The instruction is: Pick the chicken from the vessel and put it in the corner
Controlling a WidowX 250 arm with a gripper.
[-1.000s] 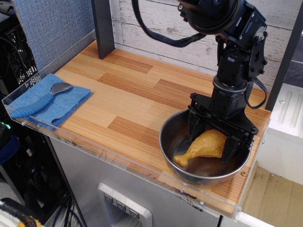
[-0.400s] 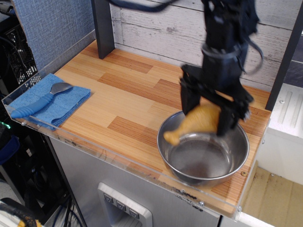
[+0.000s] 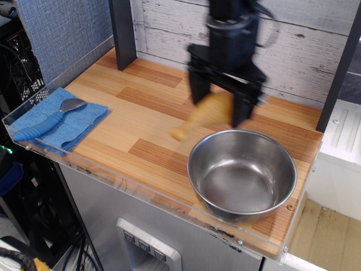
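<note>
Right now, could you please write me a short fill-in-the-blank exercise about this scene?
1. The tool is shut on the ____.
2. The steel vessel now holds ____.
3. The spoon lies on a ____ cloth.
4. The chicken hangs above the ____, outside the vessel.

Missing words: chicken; nothing; blue; table

Bright, even indoor light with soft shadows. The gripper (image 3: 221, 100) and the chicken (image 3: 204, 116) it holds are smeared by motion blur. Glare streaks the steel vessel (image 3: 242, 172); the wooden table (image 3: 135, 113) stays sharp.
</note>
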